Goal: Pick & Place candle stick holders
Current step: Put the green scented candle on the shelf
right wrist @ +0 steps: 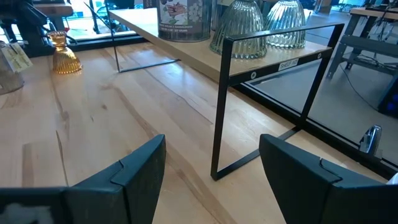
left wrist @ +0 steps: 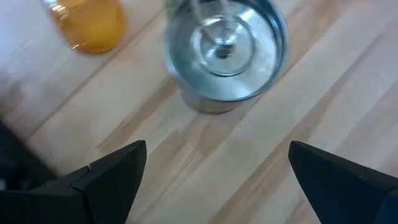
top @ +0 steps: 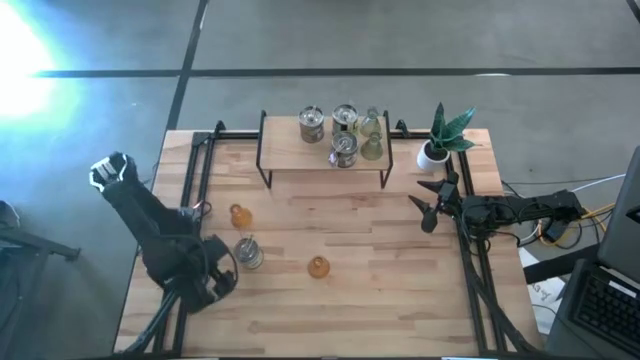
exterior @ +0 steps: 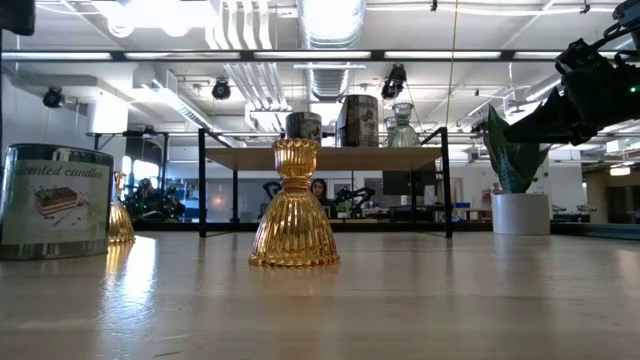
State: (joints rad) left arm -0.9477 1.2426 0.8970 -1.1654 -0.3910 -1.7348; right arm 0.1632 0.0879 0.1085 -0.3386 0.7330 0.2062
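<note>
Two orange glassy candle stick holders stand upright on the table, one left of centre (top: 238, 214) and one near the middle (top: 318, 267) (exterior: 295, 205). A silvery candle tin (top: 247, 252) (left wrist: 224, 53) stands between them. Pale green glassy holders (top: 372, 135) (right wrist: 239, 28) and tins (top: 312, 125) stand on the shelf (top: 325, 160) at the back. My left gripper (top: 226, 270) (left wrist: 217, 180) is open and empty, above and just on the near-left side of the silvery tin. My right gripper (top: 425, 200) (right wrist: 214, 174) is open and empty, right of the shelf's right leg.
A green plant in a white pot (top: 440, 140) (exterior: 515, 190) stands at the far right, next to the shelf. The shelf's thin black legs (right wrist: 217, 106) stand close in front of my right gripper. Black frame rails (top: 190, 170) run along both table sides.
</note>
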